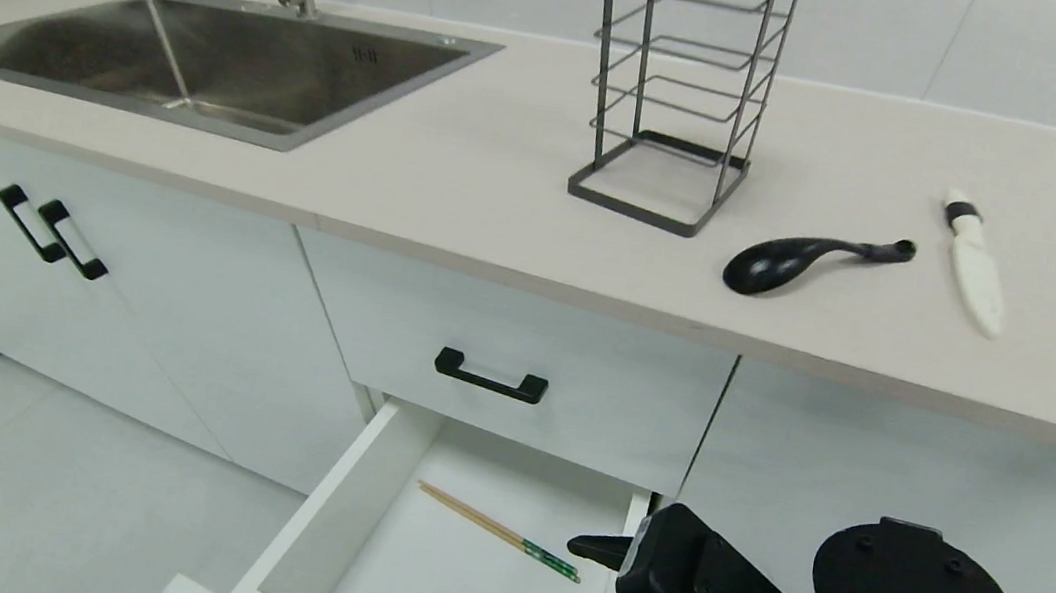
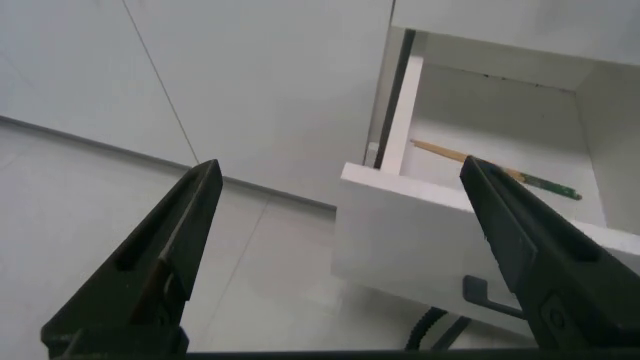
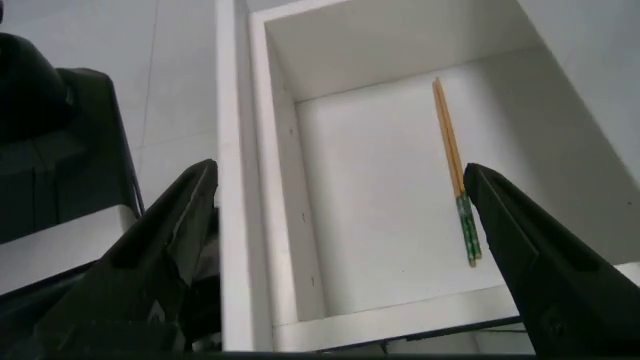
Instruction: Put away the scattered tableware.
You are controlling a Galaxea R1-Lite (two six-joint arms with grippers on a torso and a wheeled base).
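1. Right gripper (image 3: 340, 170): jaws spread wide, nothing held, over the open drawer (image 3: 262, 200). The chopsticks (image 3: 457, 170) lie on its floor below the jaws, off toward one finger.
2. Left gripper (image 2: 342, 165): jaws also wide and empty, low, with the drawer ahead.
3. Black spoon (image 1: 779, 262) and white utensil (image 1: 975, 266) (possibly a sheathed knife) sit on the bench (image 1: 464, 158), well above and beyond both jaws. The right arm looks nearer.
4. The spoon's long axis runs across the bench, handle toward the white utensil.
5. Bench is flat, with the rack (image 1: 679, 93) near the spoon's bowl.
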